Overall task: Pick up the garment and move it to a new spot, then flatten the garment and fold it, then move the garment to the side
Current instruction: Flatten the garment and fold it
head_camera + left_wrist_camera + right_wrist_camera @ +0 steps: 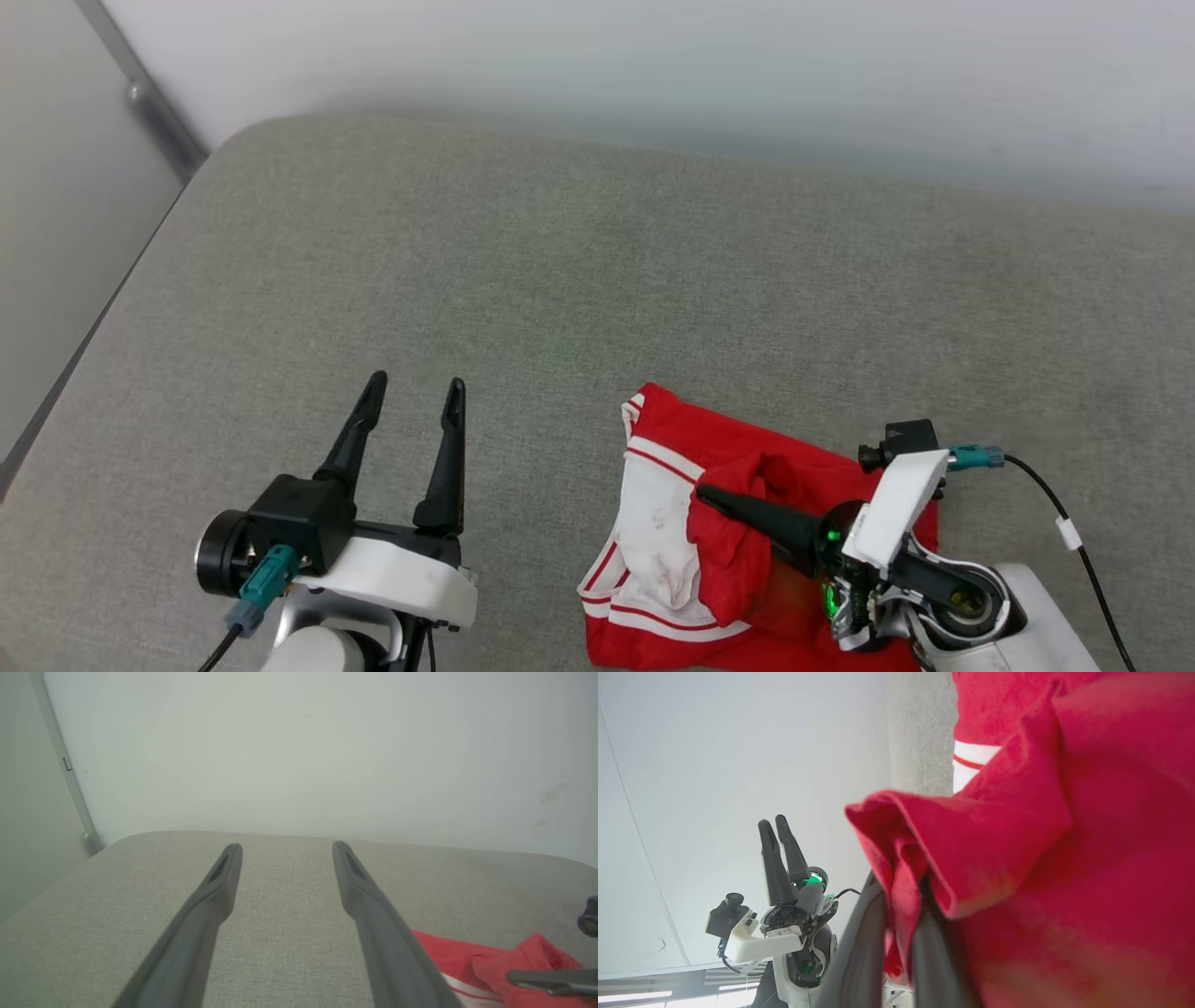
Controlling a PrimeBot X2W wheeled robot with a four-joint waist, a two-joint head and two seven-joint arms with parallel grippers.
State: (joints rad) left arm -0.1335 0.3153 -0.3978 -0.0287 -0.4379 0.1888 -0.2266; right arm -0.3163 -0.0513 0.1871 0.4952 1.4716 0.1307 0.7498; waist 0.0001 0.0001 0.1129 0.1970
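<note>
No lettering, label, brand, number or sign can be read here: the crumpled red jersey shirt (pixel 653 532) with white panels and red-and-white striped trim shows only plain cloth and stripes, and the grey fabric-covered surface (pixel 560 280) is unmarked.

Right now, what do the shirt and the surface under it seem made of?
The shirt looks like soft matte knit fabric: it bunches and drapes in folds. The surface looks like grey woven upholstery, likely padded: fine weave, rounded corner.

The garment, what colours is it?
The garment is red with white panels edged in red stripes; clearest in the head view.
</note>
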